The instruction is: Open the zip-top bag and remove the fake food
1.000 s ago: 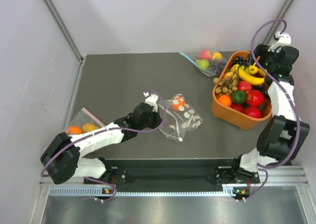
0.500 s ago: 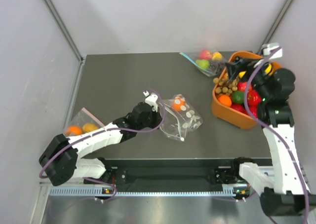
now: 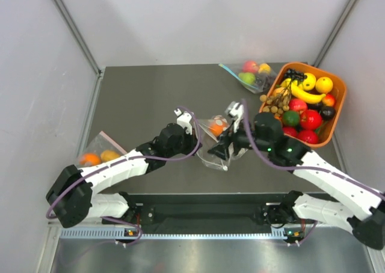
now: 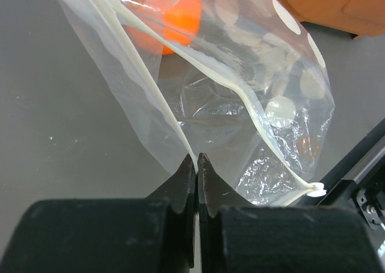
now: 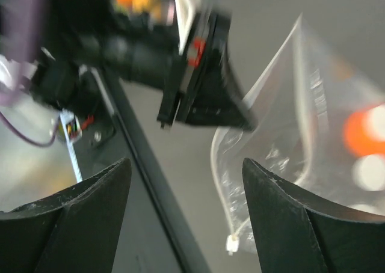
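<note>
I have the bag (image 4: 258,122) lying near the middle of the worktop (image 3: 150,98), with my left claw (image 4: 197,165) at its 9 o'clock, pressed together on one lip of the mouth. My right claw (image 5: 185,171) hangs at the bag's 4 o'clock, spread wide and holding nothing.

As I judge it, the opening is done: the two white zip strips stand apart and the mouth gapes. The emptying is not. An orange ball (image 4: 177,14) sits deep inside, toward the bag's 12 o'clock end, and I see no other food in there. What is left is to reach in, or tip the bag, and get that ball out onto the worktop or into the bin (image 3: 343,98) at 2 o'clock.

The left wrist view best shows the pinch itself — thin film caught between my shut fingers — and the parted strips. The right wrist view, blurred, shows my spread fingers facing the mouth with the left claw beyond. Only the overhead view places both arms around the bag and shows the fruit-filled bin.
</note>
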Robot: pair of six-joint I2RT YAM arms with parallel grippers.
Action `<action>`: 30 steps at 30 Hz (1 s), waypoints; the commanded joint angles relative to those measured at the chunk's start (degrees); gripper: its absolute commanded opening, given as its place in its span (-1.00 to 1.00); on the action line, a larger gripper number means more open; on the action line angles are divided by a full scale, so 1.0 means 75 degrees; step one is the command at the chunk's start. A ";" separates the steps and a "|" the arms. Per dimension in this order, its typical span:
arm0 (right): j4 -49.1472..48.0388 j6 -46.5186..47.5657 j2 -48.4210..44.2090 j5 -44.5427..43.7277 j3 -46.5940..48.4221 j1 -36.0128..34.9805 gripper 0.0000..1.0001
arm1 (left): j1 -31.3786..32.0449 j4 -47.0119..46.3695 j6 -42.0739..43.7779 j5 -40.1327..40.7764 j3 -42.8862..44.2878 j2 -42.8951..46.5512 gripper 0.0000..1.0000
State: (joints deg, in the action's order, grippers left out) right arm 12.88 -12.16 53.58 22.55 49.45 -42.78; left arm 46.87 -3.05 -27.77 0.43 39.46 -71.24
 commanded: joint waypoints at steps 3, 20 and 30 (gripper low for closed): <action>-0.0533 -0.0405 0.0975 -0.0580 -0.0078 -0.0787 0.47 | -0.0015 -0.0496 -0.0141 -0.0209 0.0305 0.0346 -1.00; -0.2057 -0.1354 0.2922 -0.1330 -0.0522 -0.0075 0.40 | -0.0015 -0.0168 -0.0118 -0.0280 0.0152 0.1002 -1.00; -0.2913 -0.1904 0.2865 -0.1213 -0.1272 0.0817 0.40 | -0.0015 0.0066 -0.0083 -0.0163 0.0059 0.1249 -1.00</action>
State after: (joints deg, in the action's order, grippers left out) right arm -2.92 -23.66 76.66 13.34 41.65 -38.65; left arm 46.87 -2.04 -28.56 -1.02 39.48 -63.46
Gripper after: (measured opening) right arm 0.700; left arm 0.016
